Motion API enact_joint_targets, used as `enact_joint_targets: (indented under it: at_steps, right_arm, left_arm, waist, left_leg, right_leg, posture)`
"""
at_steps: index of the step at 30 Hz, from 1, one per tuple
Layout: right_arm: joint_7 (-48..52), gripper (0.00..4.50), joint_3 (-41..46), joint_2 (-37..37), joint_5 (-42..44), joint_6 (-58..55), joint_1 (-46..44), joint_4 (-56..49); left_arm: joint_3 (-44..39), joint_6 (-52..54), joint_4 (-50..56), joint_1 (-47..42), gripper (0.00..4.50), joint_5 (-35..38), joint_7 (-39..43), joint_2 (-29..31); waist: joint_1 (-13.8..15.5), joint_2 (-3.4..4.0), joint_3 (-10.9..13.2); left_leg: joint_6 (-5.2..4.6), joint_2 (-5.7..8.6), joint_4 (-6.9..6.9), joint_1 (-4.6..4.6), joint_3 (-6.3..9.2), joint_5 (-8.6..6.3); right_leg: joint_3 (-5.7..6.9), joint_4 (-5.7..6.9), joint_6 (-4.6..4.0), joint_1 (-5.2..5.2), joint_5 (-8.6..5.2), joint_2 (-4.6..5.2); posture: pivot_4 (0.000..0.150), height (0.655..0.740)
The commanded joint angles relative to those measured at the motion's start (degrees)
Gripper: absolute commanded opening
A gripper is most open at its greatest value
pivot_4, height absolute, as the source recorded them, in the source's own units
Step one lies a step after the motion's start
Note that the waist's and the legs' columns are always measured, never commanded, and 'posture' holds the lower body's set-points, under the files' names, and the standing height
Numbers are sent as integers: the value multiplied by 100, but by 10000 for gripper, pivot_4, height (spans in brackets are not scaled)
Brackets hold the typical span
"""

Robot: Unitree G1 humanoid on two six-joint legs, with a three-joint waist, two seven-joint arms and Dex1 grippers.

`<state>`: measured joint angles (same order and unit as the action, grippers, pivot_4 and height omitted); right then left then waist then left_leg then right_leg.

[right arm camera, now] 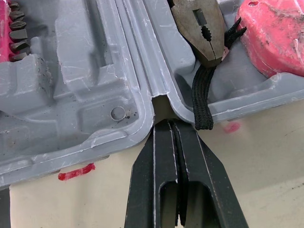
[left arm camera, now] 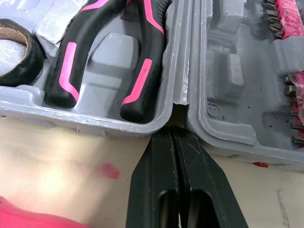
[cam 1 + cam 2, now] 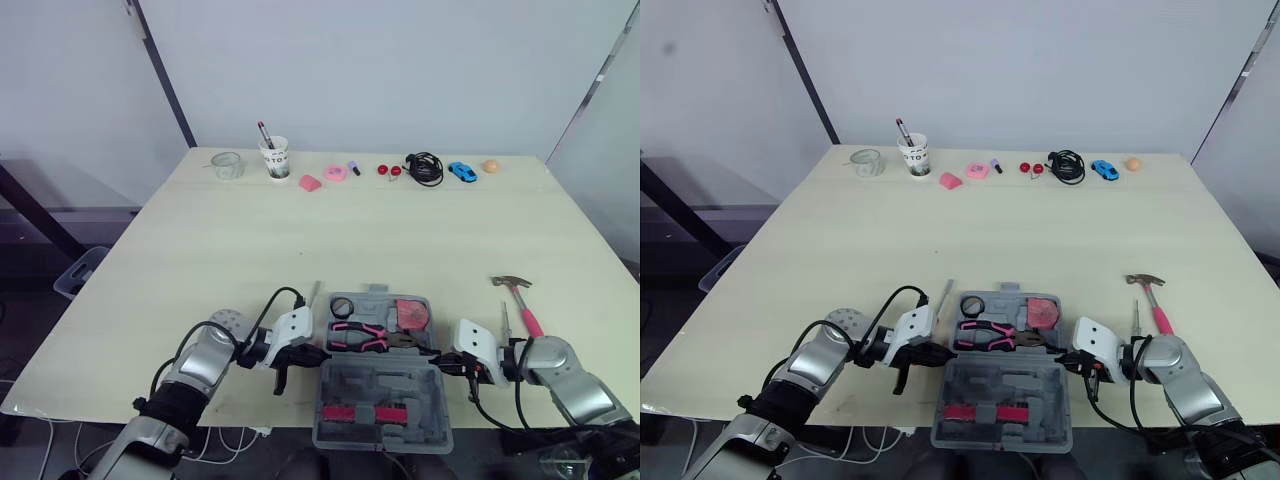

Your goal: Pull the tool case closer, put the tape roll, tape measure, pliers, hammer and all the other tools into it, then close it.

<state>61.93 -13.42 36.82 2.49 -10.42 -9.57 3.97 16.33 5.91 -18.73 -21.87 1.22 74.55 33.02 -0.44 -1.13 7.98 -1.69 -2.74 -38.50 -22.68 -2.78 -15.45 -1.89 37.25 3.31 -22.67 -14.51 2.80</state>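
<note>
Two halves of the grey tool case [image 3: 375, 385] lie open and flat near the front edge of the table [image 3: 300, 230], right between my arms. The far half holds three things. The black tape roll [image 3: 342, 306] sits at its left end and the red tape measure [image 3: 410, 314] at its right. The pliers [image 3: 358, 338] lie along the side nearest the hinge. Their long axis runs left to right, with the black-and-pink handles toward my left and the metal nose toward my right. A black cord [image 1: 204, 95] lies beside that nose. The near half carries a pink strip of screwdriver bits [image 3: 362, 413] in its moulded slots.

My left gripper [image 2: 173, 135] is clenched, finger against finger with nothing between, and its tip rests at the hinge notch on the case's left side. My right gripper [image 1: 167, 126] is clenched empty in the same way at the hinge notch on the right side.

The hammer [image 3: 520, 300] lies on the table just right of the case. Its axis runs away from me, head at the far end and pink handle toward my right arm. One slim metal tool [image 3: 505, 322] lies just beside its handle. Another slim tool [image 3: 313, 293] lies by the case's far left corner.

At the table's far edge a paper cup [image 3: 275, 158] holds a pen.
</note>
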Motion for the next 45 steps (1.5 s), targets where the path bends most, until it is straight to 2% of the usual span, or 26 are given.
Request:
enact_joint_targets:
  at_steps: [1,19,45]
  right_arm:
    - [-96,130,-24,-145,49,26,-175,6]
    - [-427,130,86,-360,-78,269,-610,502]
    - [-650,130,84,-557,-265,484,-868,928]
  left_arm:
    - [17,-24,-175,-136,932,-60,-257,-131]
    - [58,-420,-1214,-898,932,-266,-373,-442]
    - [-17,-733,-1790,-1047,932,-426,-481,-567]
  waist:
    - [-5,0,0]
    - [-5,0,0]
    - [-21,0,0]
  left_leg:
    - [0,0,-1,1,0,0]
    - [0,4,-16,5,0,1]
    - [0,4,-17,6,2,1]
  right_leg:
    - [0,3,0,0,0,0]
    - [-7,31,1,-1,0,-1]
    - [-7,36,1,-1,0,-1]
  posture:
    - [1500,7400]
    - [1500,7400]
    - [1500,7400]
